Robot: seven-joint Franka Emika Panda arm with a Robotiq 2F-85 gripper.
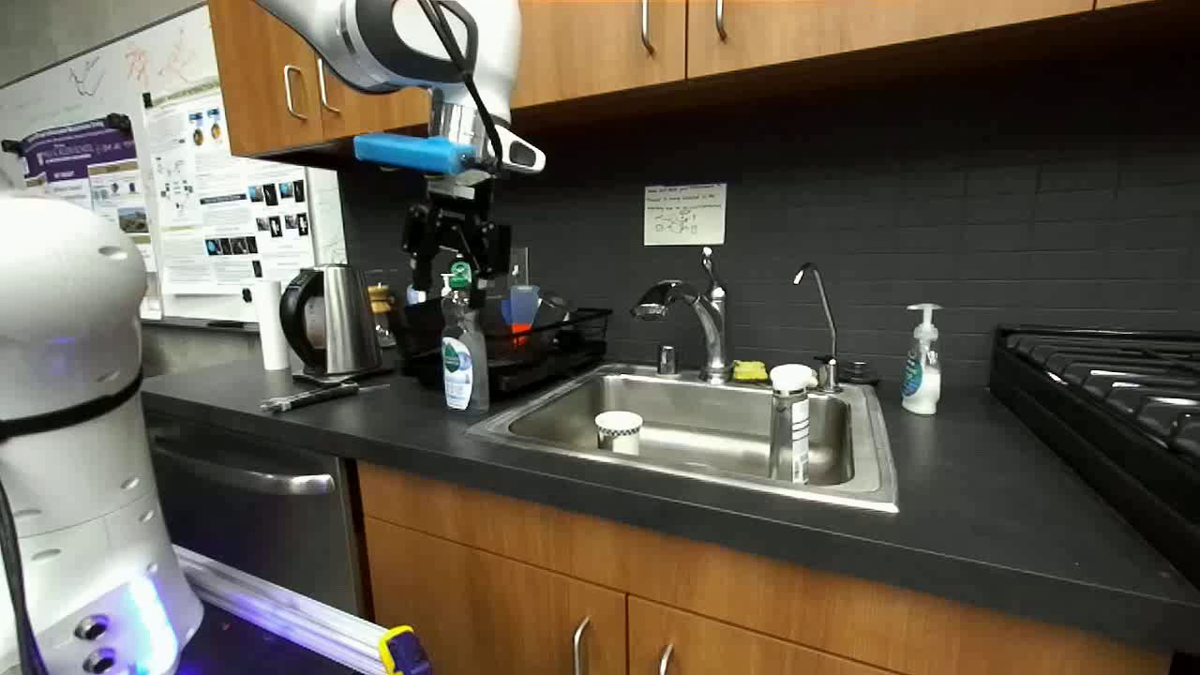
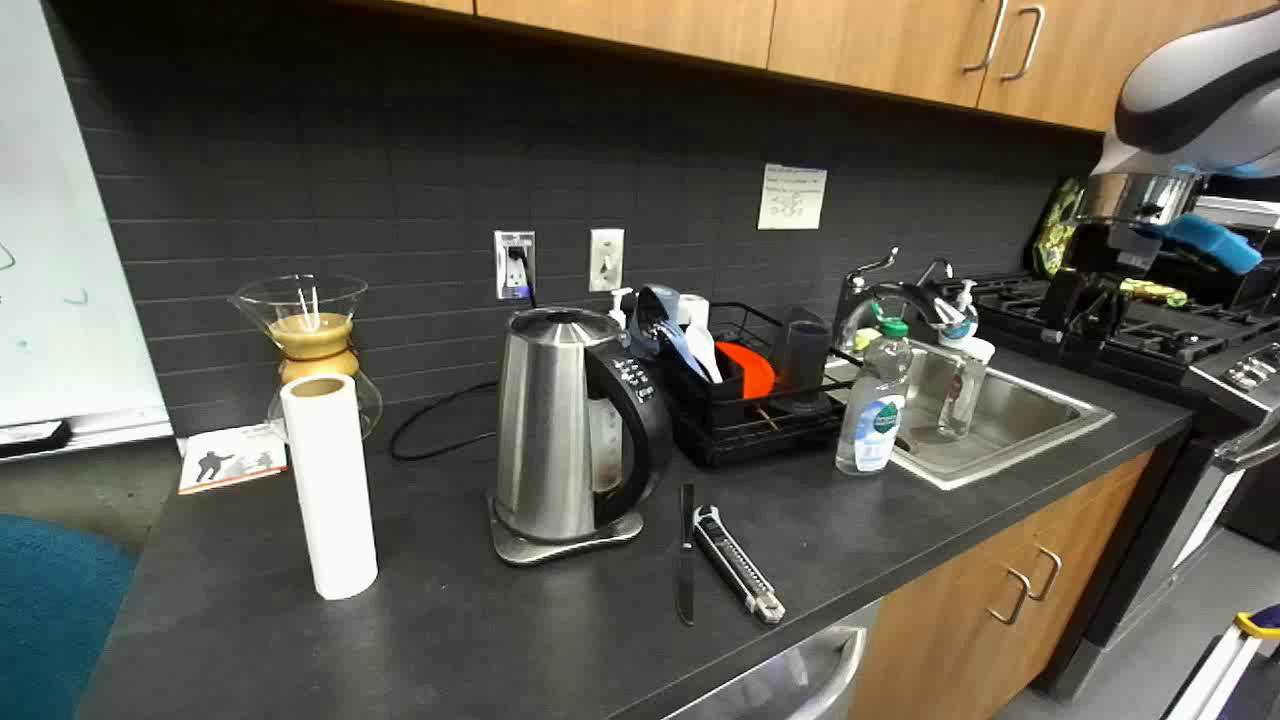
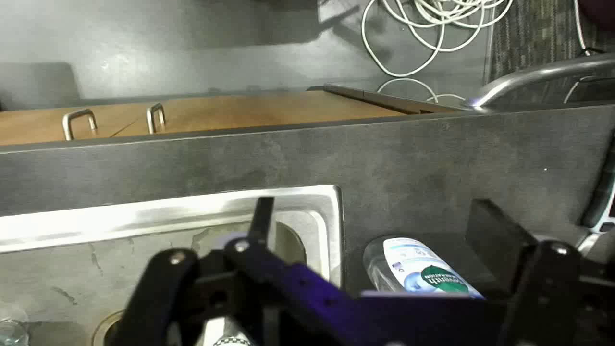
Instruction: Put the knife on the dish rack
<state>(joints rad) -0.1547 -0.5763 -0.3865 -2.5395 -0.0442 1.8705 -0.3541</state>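
Both jaws stand wide apart and grasp nothing. In the wrist view the gripper (image 3: 372,211) spans the corner of the sink (image 3: 168,211) and the counter (image 3: 408,158) beside it, and a soap bottle (image 3: 423,269) shows partly through the gap; it seems untouched, so I judge that it merely lines up there. I cannot make out the knife in this view, which probably gives no aim for a grasp. In an exterior view the knife (image 2: 686,575) lies flat on the counter just beside a box cutter (image 2: 740,565), near the kettle (image 2: 550,430), and well apart from the jaws, which hang far behind, past the soap bottle. Flat, it should give the jaws little to bite on, and the box cutter could be nudged or pinched with it. The dish rack (image 2: 765,445) stands beside the sink, presumably so that washed things can drain near it, and it holds some utensils (image 2: 702,352). In an exterior view the gripper (image 1: 452,281) points down from well above the counter, perhaps set so high to pass over the soap bottle and the loaded dish rack. There the knife is hard to tell from the box cutter, but the pair lies lower than the jaws, in front of the kettle, so the arm (image 1: 492,66) likely must travel that way and descend before taking hold.
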